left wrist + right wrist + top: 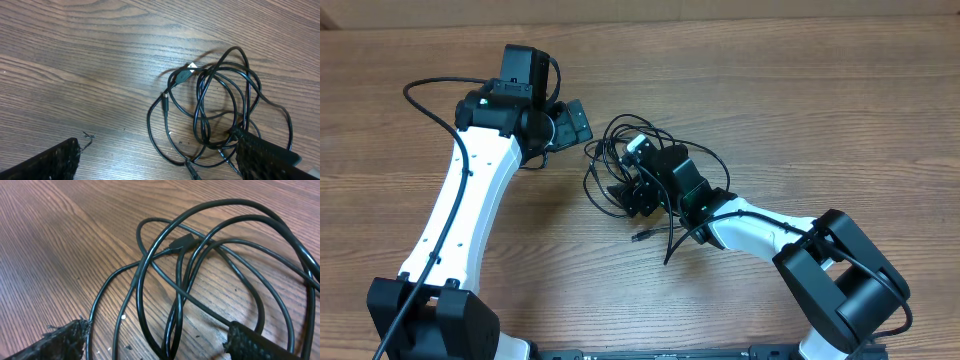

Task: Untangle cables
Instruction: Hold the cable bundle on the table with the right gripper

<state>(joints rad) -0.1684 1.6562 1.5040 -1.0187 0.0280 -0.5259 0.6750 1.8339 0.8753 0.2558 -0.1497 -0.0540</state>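
Observation:
The cables are thin black cords tangled in loops on the wooden table at centre. My right gripper is open and low over the tangle's near side. In the right wrist view, several strands lie between its spread fingertips, and a plug lies further off. My left gripper is open just left of the tangle. In the left wrist view the loops lie ahead to the right, a plug is at their top, and the right fingertip of the gripper overlaps the loops' edge.
A loose cable end with a small plug trails toward the table's front, beside the right arm. The left arm runs along the left side. A thicker arm wire arcs out at far left.

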